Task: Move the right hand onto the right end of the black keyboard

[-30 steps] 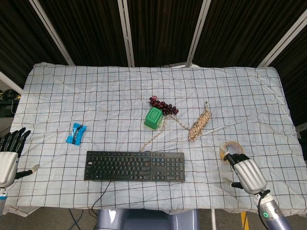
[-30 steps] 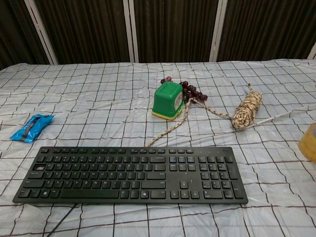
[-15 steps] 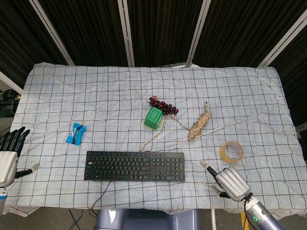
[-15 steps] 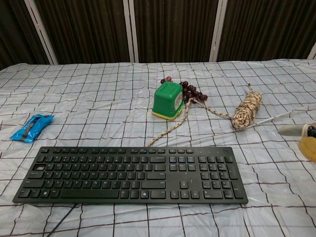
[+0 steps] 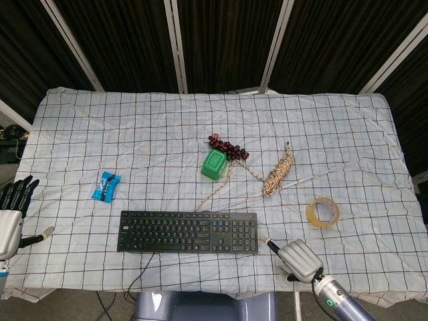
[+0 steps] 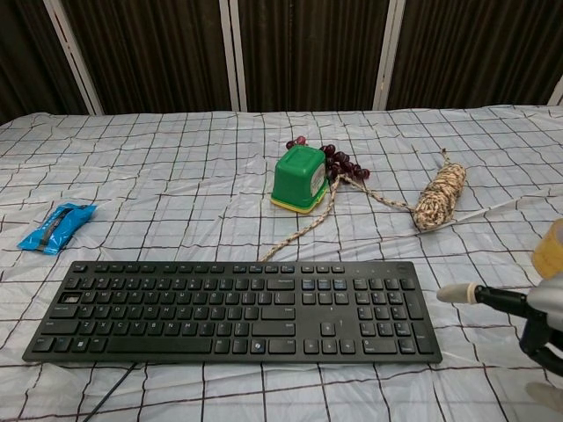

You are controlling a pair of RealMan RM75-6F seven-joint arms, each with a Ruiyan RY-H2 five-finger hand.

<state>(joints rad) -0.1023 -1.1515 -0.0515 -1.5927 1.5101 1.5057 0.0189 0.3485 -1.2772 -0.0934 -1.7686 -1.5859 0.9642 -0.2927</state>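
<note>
Keyboard, black, long axis left-right on checked-cloth surface before dark curtains; right hand empty, fingers apart, just beside its right end.

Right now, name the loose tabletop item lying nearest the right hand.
The black keyboard; the braided rope bundle and blue snack packet lie farther off.

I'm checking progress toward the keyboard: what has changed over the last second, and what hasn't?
The right hand has swung leftward from beside the tape roll toward the right end of the black keyboard; one fingertip now lies just short of it, not yet on it. It holds nothing. The left hand, keyboard, tape roll, green container, rope and blue packet stayed put.
</note>
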